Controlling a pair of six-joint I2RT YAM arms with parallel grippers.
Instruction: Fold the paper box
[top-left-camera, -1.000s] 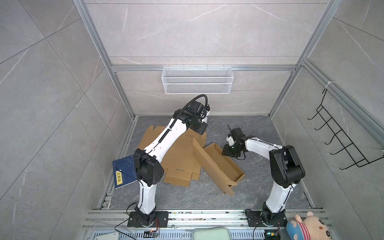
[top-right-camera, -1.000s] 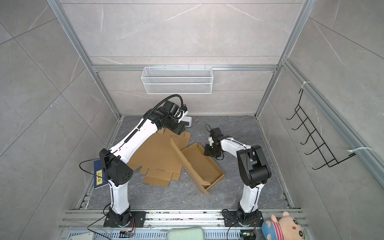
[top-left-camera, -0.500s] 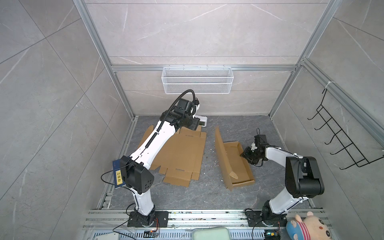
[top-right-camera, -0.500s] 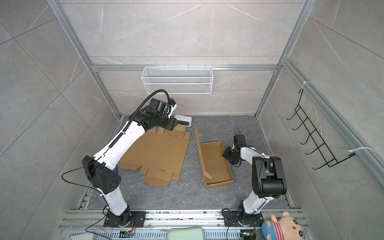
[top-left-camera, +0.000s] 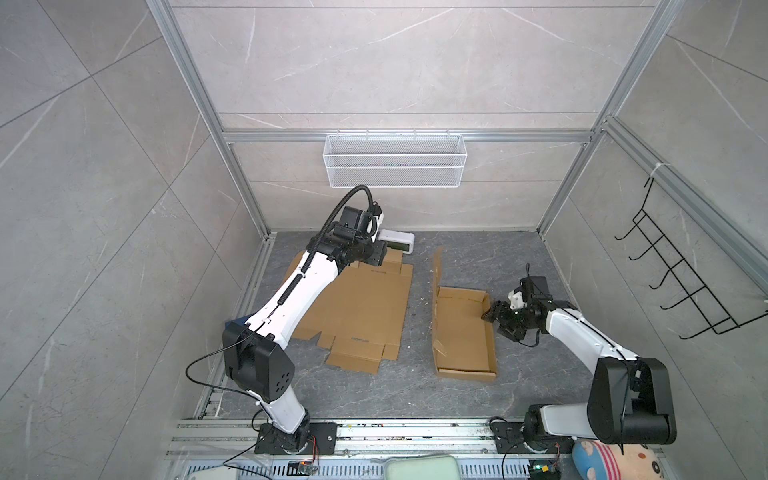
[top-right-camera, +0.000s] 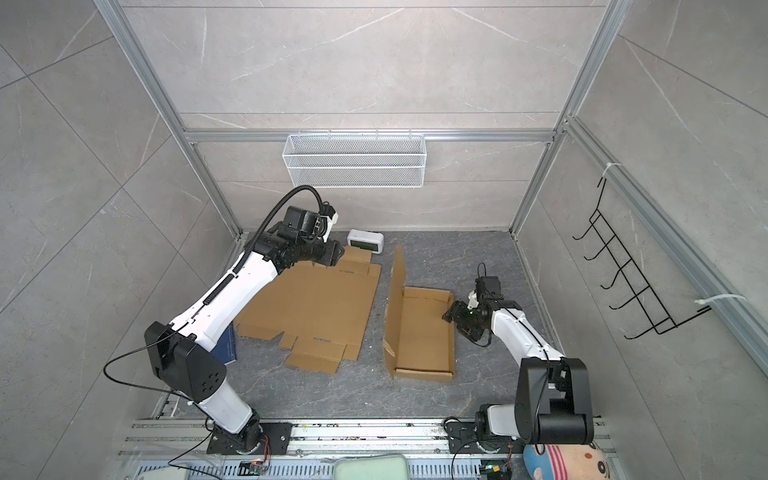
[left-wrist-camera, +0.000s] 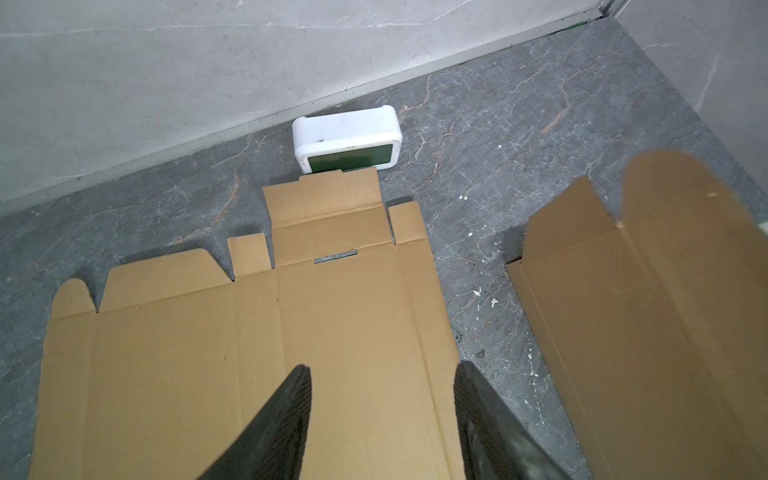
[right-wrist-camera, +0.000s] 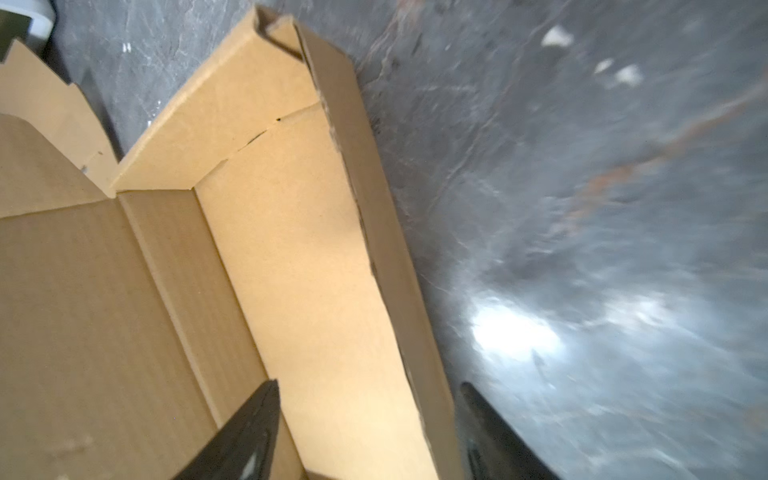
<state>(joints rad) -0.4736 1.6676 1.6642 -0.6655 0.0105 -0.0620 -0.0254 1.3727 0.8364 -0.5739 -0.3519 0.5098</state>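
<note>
Cardboard box (top-left-camera: 463, 332), brown, a half-formed tray. It lies on the desk (top-left-camera: 415, 399) right of centre, long axis running near to far, tall flap upright along its left side. Right jaws spread, straddling its right wall. Left jaws spread above the flat cardboard sheet (top-left-camera: 357, 307), gripping nothing. Print on the sheet is too small to read.

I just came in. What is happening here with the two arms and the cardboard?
Two robot arms are working on folding cardboard. The right gripper is open, its jaws on either side of one low wall of the half-folded box. The left gripper is open and empty above a flat cardboard sheet, near a white clock.
</note>
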